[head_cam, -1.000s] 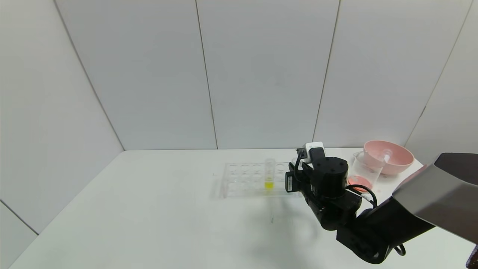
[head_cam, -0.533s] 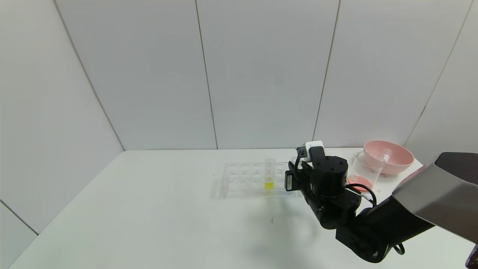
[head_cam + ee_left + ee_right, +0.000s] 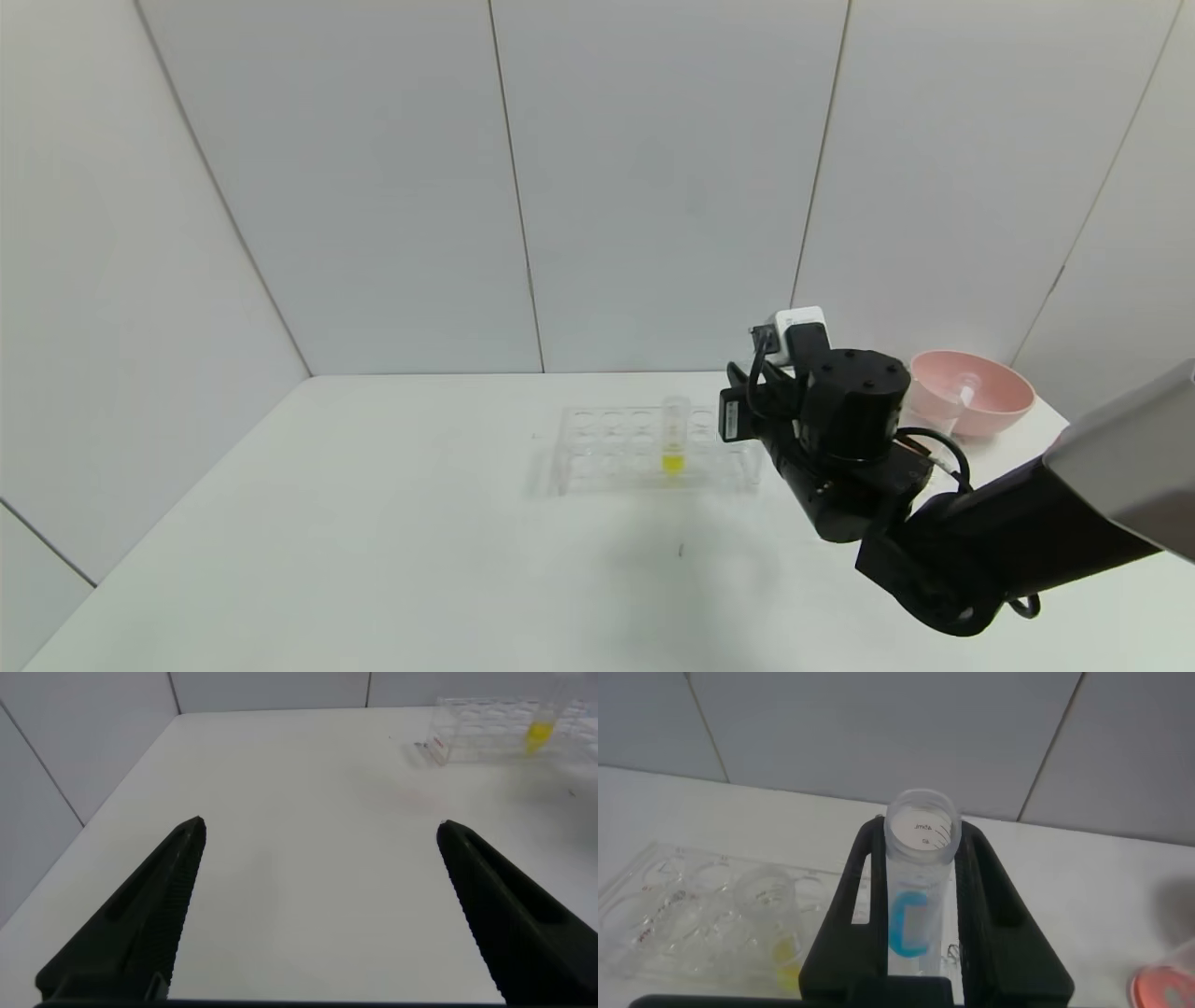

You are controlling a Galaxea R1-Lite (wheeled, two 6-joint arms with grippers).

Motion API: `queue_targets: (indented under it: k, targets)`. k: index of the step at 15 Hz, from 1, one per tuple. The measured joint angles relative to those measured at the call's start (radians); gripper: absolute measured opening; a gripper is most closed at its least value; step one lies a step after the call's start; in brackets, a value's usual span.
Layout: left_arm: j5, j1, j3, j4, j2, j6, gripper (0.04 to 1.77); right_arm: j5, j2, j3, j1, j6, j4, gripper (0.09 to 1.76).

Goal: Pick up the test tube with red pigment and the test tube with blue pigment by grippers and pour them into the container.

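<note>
Looks like a lab bench setup: white desk (image 3: 373, 523), plain grey panel walls (image 3: 653, 187), a clear tube rack (image 3: 607, 448) with a yellow-liquid tube (image 3: 673, 435).

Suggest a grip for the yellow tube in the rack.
Pinch the yellow tube by its bare top above the rack, coming straight down: it stands upright, bottom seated in a well. Left end effector is open; right end effector holds the blue tube.
</note>
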Motion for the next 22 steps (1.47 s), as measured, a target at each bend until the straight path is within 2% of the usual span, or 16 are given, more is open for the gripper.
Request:
queue_targets:
  k: [10, 12, 15, 18, 22]
  targets:
    - [0.0, 0.0, 0.0, 0.0, 0.0, 0.0, 1.76, 0.014, -0.065, 0.024, 0.0, -0.01, 0.004, 0.49]
    - [0.0, 0.0, 0.0, 0.0, 0.0, 0.0, 1.76, 0.106, -0.104, 0.089, -0.014, -0.007, 0.005, 0.49]
    - [0.0, 0.0, 0.0, 0.0, 0.0, 0.0, 1.76, 0.318, -0.209, 0.242, -0.091, -0.008, 0.016, 0.49]
    - [0.0, 0.0, 0.0, 0.0, 0.0, 0.0, 1.76, 0.547, -0.347, 0.346, -0.256, -0.008, 0.112, 0.49]
    - [0.0, 0.0, 0.0, 0.0, 0.0, 0.0, 1.76, 0.831, -0.514, 0.386, -0.542, -0.034, 0.306, 0.49]
